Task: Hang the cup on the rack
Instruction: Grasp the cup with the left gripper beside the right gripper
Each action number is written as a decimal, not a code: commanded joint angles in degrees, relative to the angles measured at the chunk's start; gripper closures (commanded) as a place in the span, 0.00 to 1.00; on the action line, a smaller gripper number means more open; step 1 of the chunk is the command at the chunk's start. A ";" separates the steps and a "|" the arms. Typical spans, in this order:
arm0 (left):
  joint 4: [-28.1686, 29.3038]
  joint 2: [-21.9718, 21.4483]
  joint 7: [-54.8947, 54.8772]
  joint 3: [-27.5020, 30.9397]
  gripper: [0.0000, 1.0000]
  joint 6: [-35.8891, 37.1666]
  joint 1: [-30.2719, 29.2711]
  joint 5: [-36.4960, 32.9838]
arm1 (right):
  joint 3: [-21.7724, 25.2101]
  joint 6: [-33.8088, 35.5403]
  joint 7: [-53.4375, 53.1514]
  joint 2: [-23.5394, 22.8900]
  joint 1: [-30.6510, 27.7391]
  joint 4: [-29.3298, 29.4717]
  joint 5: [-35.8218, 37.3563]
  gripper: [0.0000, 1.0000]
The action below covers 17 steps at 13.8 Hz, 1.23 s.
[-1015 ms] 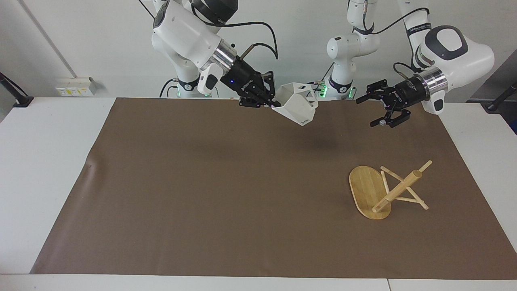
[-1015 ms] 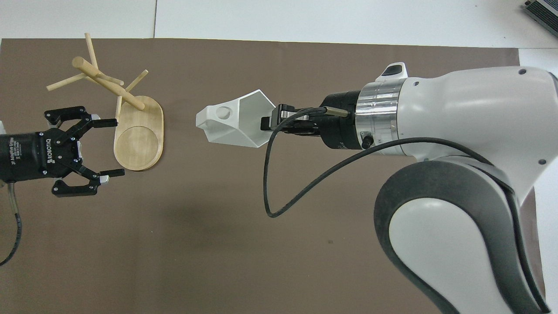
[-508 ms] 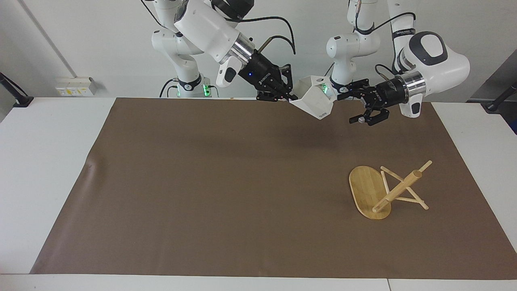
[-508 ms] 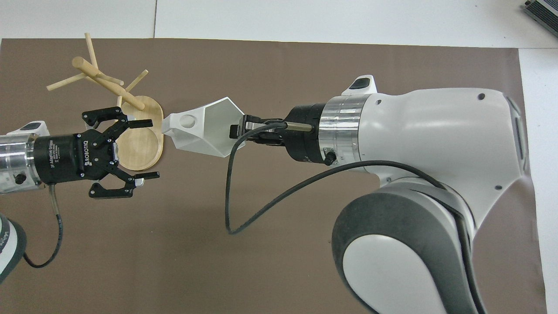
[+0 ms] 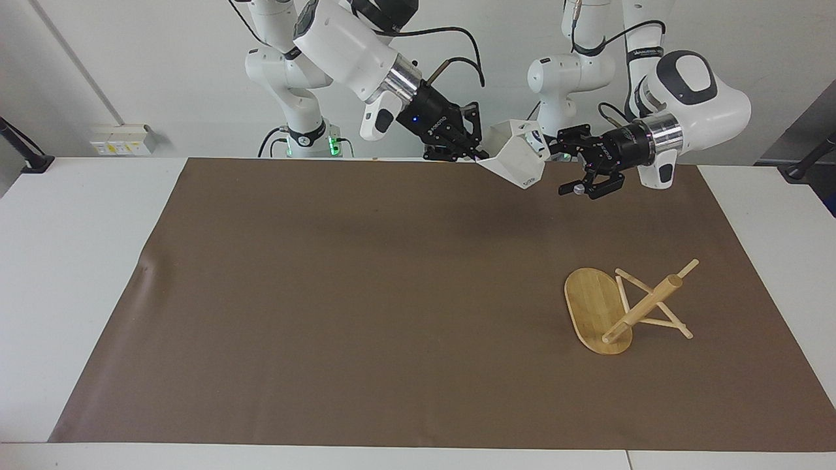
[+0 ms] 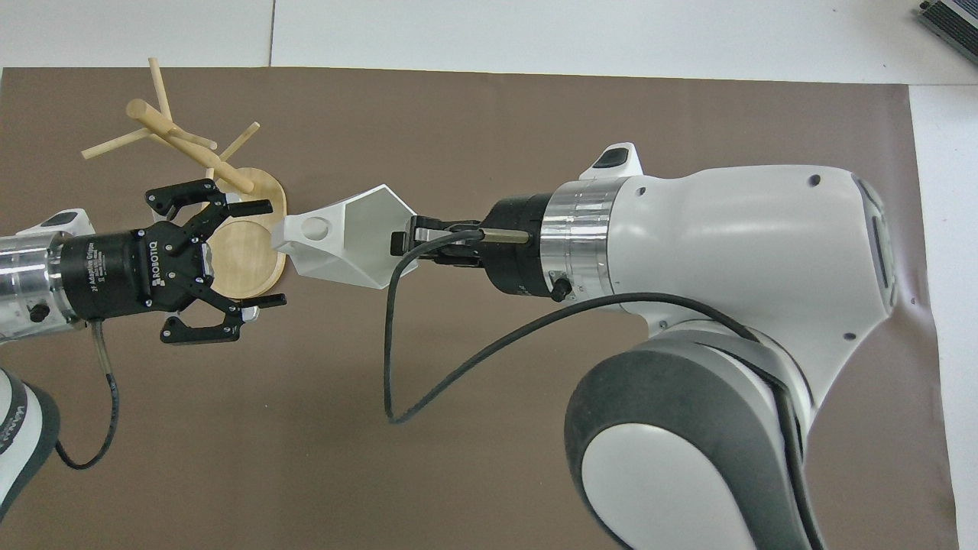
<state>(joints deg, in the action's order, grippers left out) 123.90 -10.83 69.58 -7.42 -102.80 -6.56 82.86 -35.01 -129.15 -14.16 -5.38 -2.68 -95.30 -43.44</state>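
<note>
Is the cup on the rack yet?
Not yet. Done: the right gripper has the cup lifted, shut on its rim. In hand: it holds the cup out to the open left gripper, which isn't touching it. Left: hanging the cup on the rack, which stands upright on the mat.

**Hidden and cut off**

Overhead, the right pincer's fingertips (image 6: 405,244) vanish inside the cup (image 6: 344,244). The rack (image 6: 229,229) base is partly covered by the left pincer (image 6: 263,253). Both arms run off the frame's edges.
</note>
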 commanded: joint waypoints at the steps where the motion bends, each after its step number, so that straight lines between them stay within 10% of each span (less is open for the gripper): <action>1: 2.66 -2.26 -1.11 0.30 0.00 -1.52 0.50 2.30 | -1.20 -1.37 -1.14 0.28 -0.74 -0.50 -1.03 1.00; 17: 2.31 -3.32 -0.06 -4.36 0.00 -5.83 1.20 4.85 | -2.78 -3.83 -2.10 0.02 -0.74 -0.68 -0.94 1.00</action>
<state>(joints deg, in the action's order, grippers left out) 124.62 -12.18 69.42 -12.18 -107.33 -6.16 86.46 -36.86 -131.70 -15.39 -5.48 -2.68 -95.62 -43.44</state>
